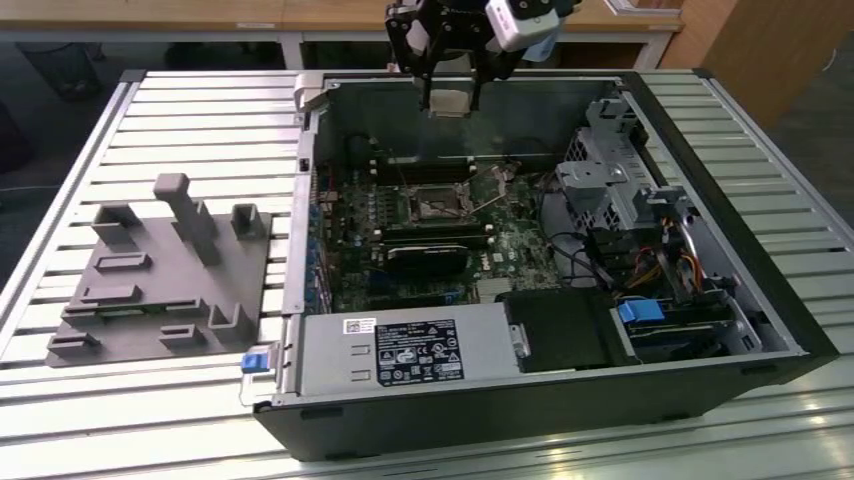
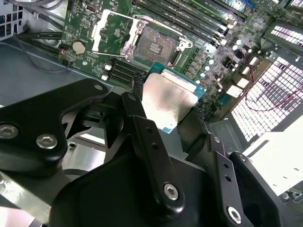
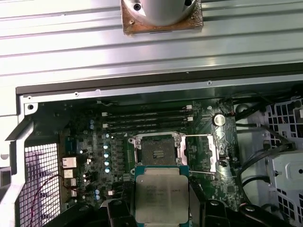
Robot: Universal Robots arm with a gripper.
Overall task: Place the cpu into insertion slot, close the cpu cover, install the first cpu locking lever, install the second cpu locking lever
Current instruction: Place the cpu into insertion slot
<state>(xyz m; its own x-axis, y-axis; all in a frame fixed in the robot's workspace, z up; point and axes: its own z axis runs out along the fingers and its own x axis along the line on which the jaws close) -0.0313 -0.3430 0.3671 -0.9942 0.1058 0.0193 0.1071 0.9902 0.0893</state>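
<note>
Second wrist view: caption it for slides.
Gripper holding the cpu, with the empty insertion slot and open cpu cover beyond.

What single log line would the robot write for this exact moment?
gripper: shut on cpu | position: above open case | insertion slot: empty | cpu cover: open

Inside case (image 3: pixel 142 87), insertion slot (image 3: pixel 158 153) (cpu cover (image 3: pixel 215 156) beside)
</note>
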